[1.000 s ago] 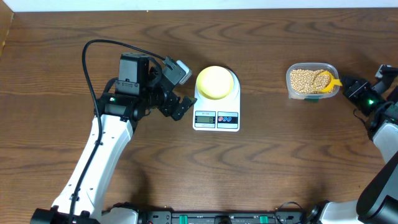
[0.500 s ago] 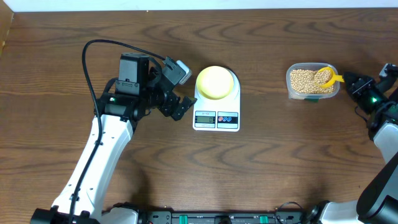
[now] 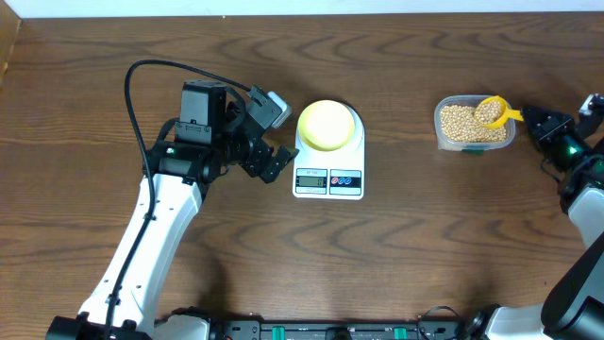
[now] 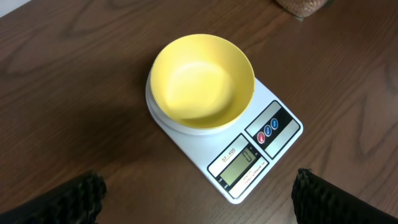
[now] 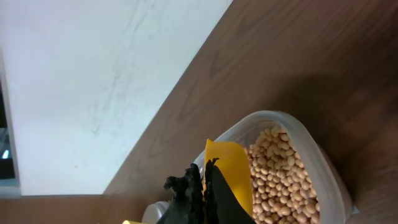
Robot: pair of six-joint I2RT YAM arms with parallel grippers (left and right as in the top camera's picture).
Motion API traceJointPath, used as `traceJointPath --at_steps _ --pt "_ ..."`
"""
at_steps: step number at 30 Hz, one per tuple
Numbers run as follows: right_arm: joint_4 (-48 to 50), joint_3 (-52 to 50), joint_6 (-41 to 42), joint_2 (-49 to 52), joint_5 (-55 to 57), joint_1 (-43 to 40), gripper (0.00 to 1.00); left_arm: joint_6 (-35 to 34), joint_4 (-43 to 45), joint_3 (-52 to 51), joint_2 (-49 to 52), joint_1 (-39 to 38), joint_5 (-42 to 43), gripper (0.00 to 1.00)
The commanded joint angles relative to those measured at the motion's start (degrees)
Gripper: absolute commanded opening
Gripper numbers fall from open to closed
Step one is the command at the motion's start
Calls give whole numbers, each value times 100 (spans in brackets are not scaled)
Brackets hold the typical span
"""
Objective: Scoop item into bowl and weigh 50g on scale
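Observation:
The pale-yellow bowl [image 3: 327,124] stands empty on the white scale [image 3: 328,181]; the left wrist view shows the bowl [image 4: 202,78] and the scale [image 4: 267,146] from close by. My left gripper [image 3: 276,137] hovers just left of the scale, open and holding nothing. At the right, tan beans [image 3: 458,124] fill a clear container [image 3: 475,144]. My right gripper [image 3: 534,120] is shut on the handle of a yellow scoop [image 3: 493,111], which carries beans above the container's right end. In the right wrist view the scoop [image 5: 233,174] lies next to the beans [image 5: 280,180].
The left arm's black cable [image 3: 132,94] loops over the table behind the arm. A white wall [image 5: 93,74] borders the table's far edge. Bare wood lies between the scale and the container.
My right gripper has risen a little, and the scoop has come up out of the beans with a load. The left arm has stayed still.

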Motion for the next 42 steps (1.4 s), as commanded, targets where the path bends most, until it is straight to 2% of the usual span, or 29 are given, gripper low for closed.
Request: traceJointPath --at_steps 1,26,42 --pt "33 0 258 59 -153 -44 1 -26 4 -44 -63 13 90 98" --pt "1010 0 1080 59 -247 330 1 -26 4 -44 -63 13 90 98" --pt "1056 0 1375 59 389 837 1 -26 4 -44 -63 13 90 97"
